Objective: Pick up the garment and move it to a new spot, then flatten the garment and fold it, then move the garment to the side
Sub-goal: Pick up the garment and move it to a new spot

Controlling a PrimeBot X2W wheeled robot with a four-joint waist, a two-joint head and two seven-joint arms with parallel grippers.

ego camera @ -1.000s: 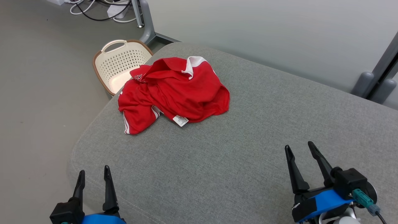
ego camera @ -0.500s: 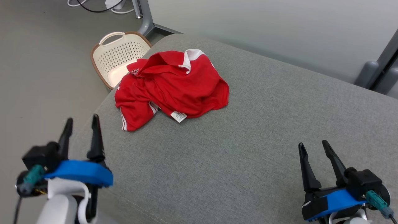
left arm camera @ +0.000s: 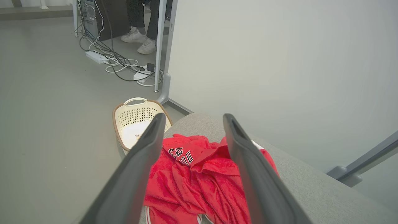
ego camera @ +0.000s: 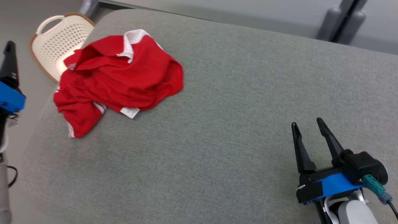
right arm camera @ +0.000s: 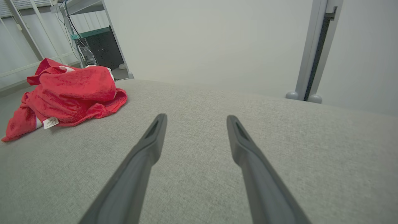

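Left wrist view: garment (left arm camera: 192, 183) beyond parted fingers (left arm camera: 146, 155), untouched.

This looks like an office or lab workroom. Far ahead of the left gripper (left arm camera: 194, 115), tangled cables (left arm camera: 119, 63) and power strips lie on a bare grey floor (left arm camera: 46, 109) beside a computer tower (left arm camera: 88, 15). A seated person's shoes (left arm camera: 140, 42) show there, next to a pale partition panel (left arm camera: 279, 62) on metal legs.

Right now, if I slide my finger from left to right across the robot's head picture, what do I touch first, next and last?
left gripper → cream plastic basket → crumpled red jersey → right gripper
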